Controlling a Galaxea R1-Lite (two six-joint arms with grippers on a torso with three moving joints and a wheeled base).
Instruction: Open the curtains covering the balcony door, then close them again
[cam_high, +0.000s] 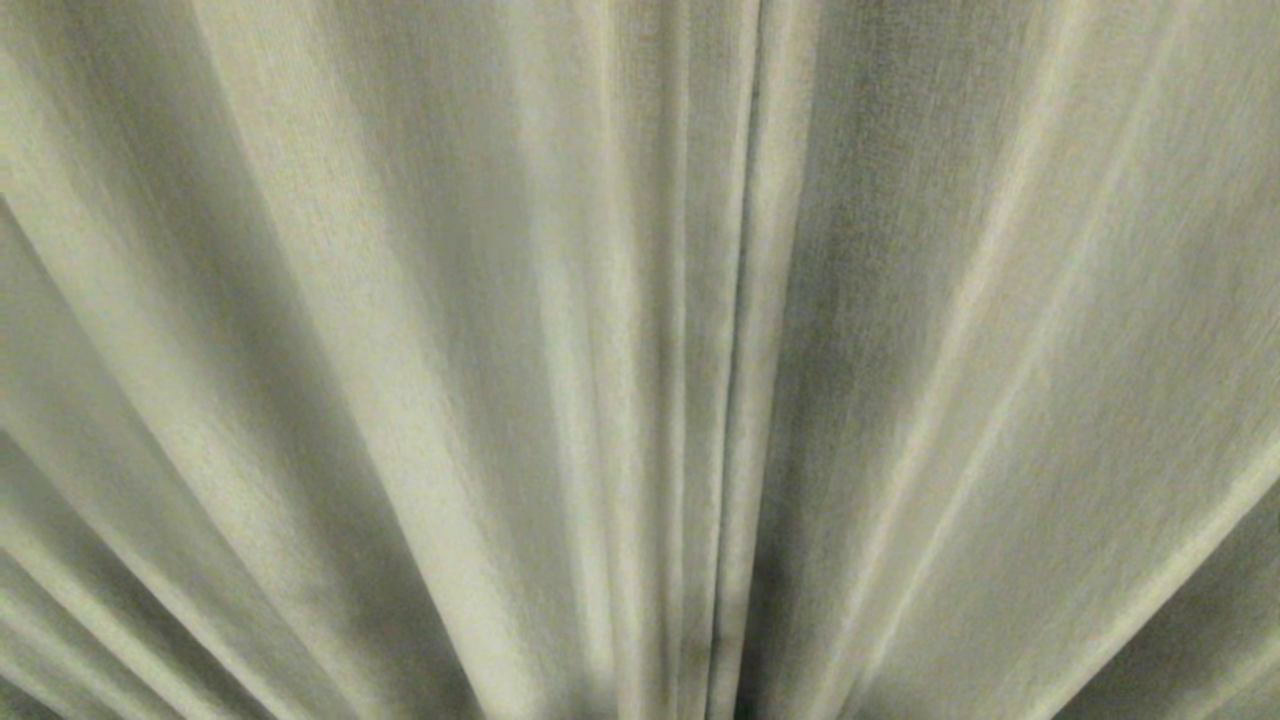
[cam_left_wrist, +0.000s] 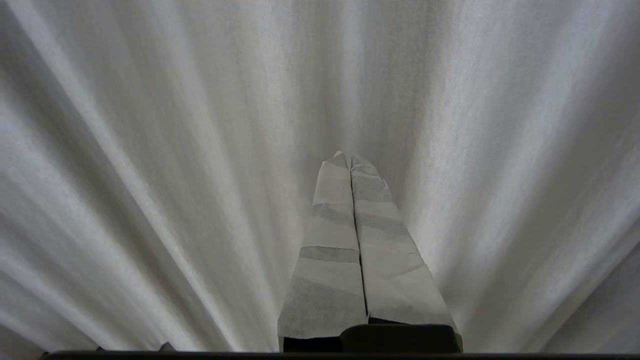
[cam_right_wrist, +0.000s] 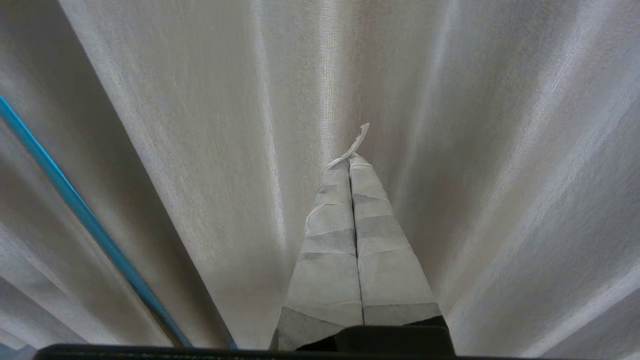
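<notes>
1. Pleated cloth fills every view: the curtains (cam_high: 400, 350) hang drawn across the whole scene, their two inner edges meeting at a dark seam (cam_high: 745, 350) just right of centre in the head view.
2. Left tool (cam_left_wrist: 348, 159) and right tool (cam_right_wrist: 350, 161), both tape-wrapped, are clenched on nothing, their tips near the cloth; contact cannot be judged.
3. A loose scrap of tape (cam_right_wrist: 357, 140) curls off the right tip.
4. The woven cloth looks soft, limp and fairly heavy; it should bunch and slide. The best hold is probably a pinch on an inner edge at the seam.
5. Hidden: the balcony door, rail and floor. A blue line (cam_right_wrist: 75, 200) beside the folds is unidentifiable.
</notes>
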